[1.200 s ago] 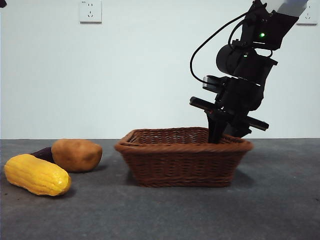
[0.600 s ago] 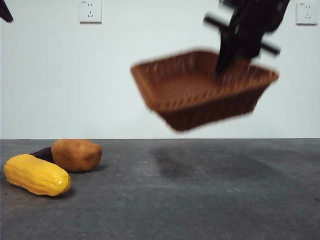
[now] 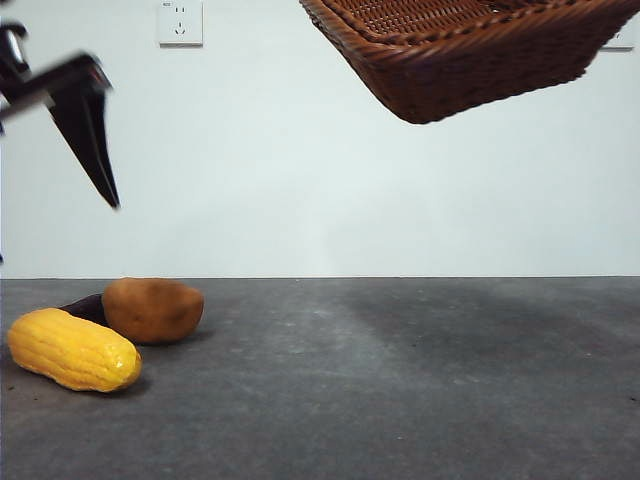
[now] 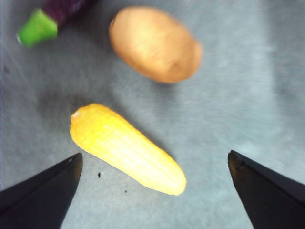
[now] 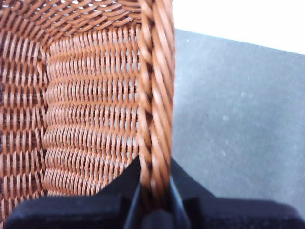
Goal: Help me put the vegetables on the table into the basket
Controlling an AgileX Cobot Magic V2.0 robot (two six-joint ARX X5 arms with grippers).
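Note:
The yellow corn cob (image 3: pixel 72 350), the brown potato (image 3: pixel 153 309) and the purple eggplant (image 3: pixel 85 306), mostly hidden behind them, lie together at the table's left. My left gripper (image 3: pixel 70 100) hangs open high above them. In its wrist view (image 4: pixel 155 154) the jaws stand wide apart over the corn (image 4: pixel 126 148), with the potato (image 4: pixel 155 43) and the eggplant (image 4: pixel 47 19) beyond. My right gripper (image 5: pixel 155 195) is shut on the braided rim of the wicker basket (image 5: pixel 155 95). The basket (image 3: pixel 470 60) hangs tilted and empty, high in the air at the right.
The dark grey table (image 3: pixel 400 380) stretches from the vegetables to the right edge. A white wall with a socket (image 3: pixel 181 22) stands behind it.
My right gripper has lifted the basket off the table, up to the top of the picture and tilted. My left gripper has come down into view at the upper left, above the vegetables.

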